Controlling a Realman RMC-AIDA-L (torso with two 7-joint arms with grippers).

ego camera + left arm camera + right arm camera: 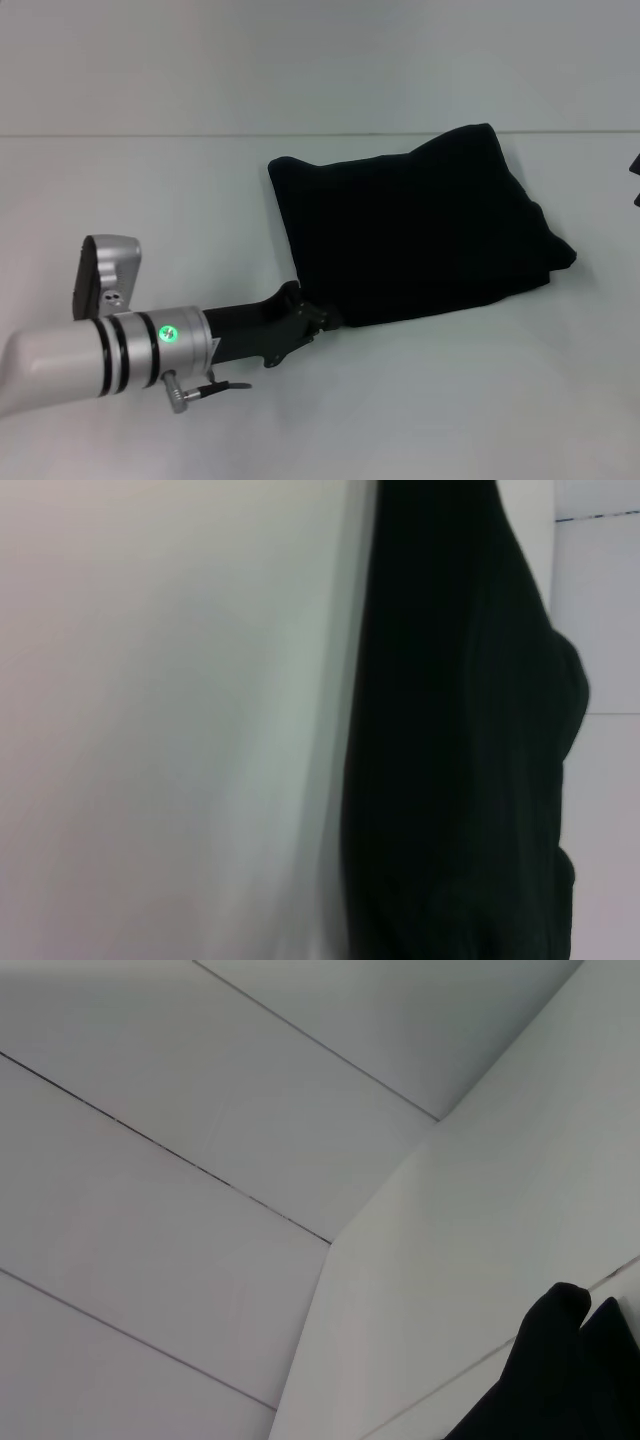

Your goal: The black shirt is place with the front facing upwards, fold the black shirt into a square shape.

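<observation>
Soft black shirt (415,230) lies folded roughly square; left end effector (322,318) at its corner, grip indiscernible.

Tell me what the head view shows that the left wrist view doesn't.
Only the head view shows the left gripper at the near left corner of the shirt, plus the shirt's whole outline, folded into a rough rectangle on the table. Only the left wrist view gives a close look along one shirt edge, with a bulge on the far side. Both show the black shirt on the white table; neither shows any lettering.
</observation>
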